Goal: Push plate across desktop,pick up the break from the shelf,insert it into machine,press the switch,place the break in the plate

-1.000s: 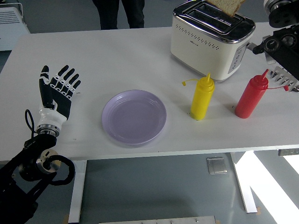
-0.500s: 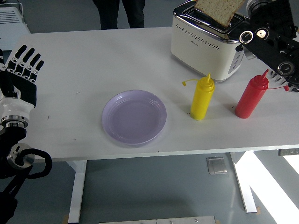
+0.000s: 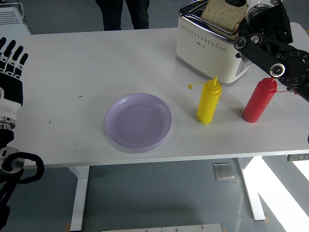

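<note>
A slice of bread [image 3: 222, 14] stands tilted over the top slots of the cream toaster [image 3: 212, 46] at the table's far right. My right hand [image 3: 241, 6] grips the slice at its upper right edge, with the black forearm [image 3: 275, 48] coming in from the right. A lilac plate [image 3: 139, 121] lies empty near the table's front middle. My left hand [image 3: 10, 67] is raised at the left edge, palm up, fingers spread and holding nothing.
A yellow squeeze bottle [image 3: 209, 102] and a red squeeze bottle [image 3: 259, 100] stand in front of the toaster, the red one just below my right forearm. A person's legs [image 3: 123, 12] show behind the table's far edge.
My right hand has lowered the bread from above the toaster down onto its slots. My left hand has drawn back to the left edge of the view.
</note>
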